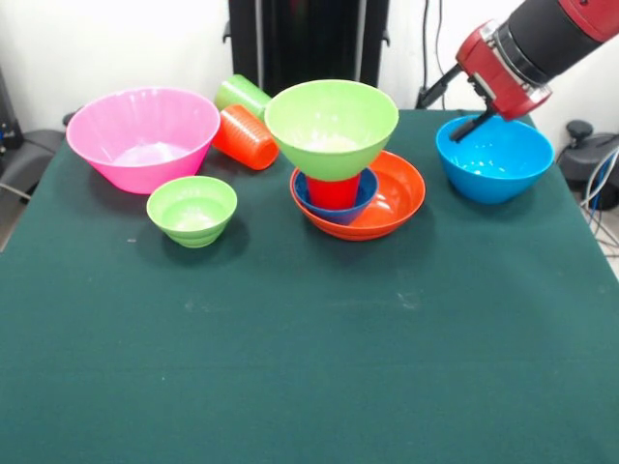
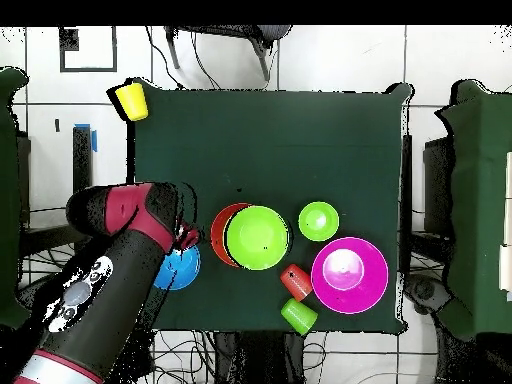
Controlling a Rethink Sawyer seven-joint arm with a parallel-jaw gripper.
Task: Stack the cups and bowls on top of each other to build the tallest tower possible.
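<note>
One blue bowl (image 1: 494,159) directly beneath claw (image 1: 471,127).

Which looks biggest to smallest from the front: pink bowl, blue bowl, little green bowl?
1. Huge pink plastic bowl.
2. Large blue plastic bowl.
3. Small green plastic bowl, smallest even though it sits nearer the camera.
</note>
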